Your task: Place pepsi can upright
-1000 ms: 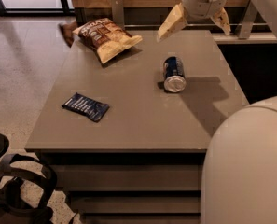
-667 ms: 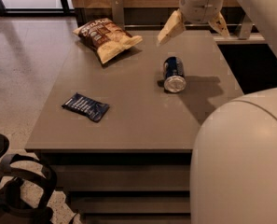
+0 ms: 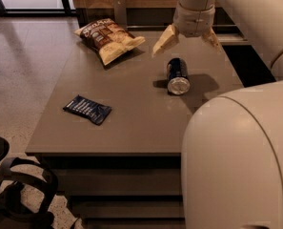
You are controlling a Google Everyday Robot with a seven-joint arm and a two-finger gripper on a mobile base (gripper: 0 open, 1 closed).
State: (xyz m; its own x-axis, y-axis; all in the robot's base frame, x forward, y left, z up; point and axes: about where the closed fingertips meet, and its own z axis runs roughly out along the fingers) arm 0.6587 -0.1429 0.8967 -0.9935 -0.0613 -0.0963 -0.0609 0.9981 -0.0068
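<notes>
The pepsi can lies on its side on the grey desk, in the right half of the top and towards the far edge. Its long axis runs roughly from the far side towards the near side, the silver end turned to the near side and the dark-blue body behind it. A dark shadow spreads over the desk just to the right of the can. The pincer hangs above the desk just beyond the can, on the end of the pale arm that comes down from the upper right. It is spread wide and holds nothing: its two tan fingers splay outward to either side, one towards the left and one towards the right, and neither touches the can. A crumpled brown-and-yellow chip bag rests near the far left corner of the desk, well apart from the can. A flat dark-blue snack packet lies in the left half of the desk nearer the front edge, also well apart from the can. The robot's large rounded white body fills the lower right and hides the near right corner of the desk. At the lower left, on the speckled floor beside the desk, stands part of a black chair.
</notes>
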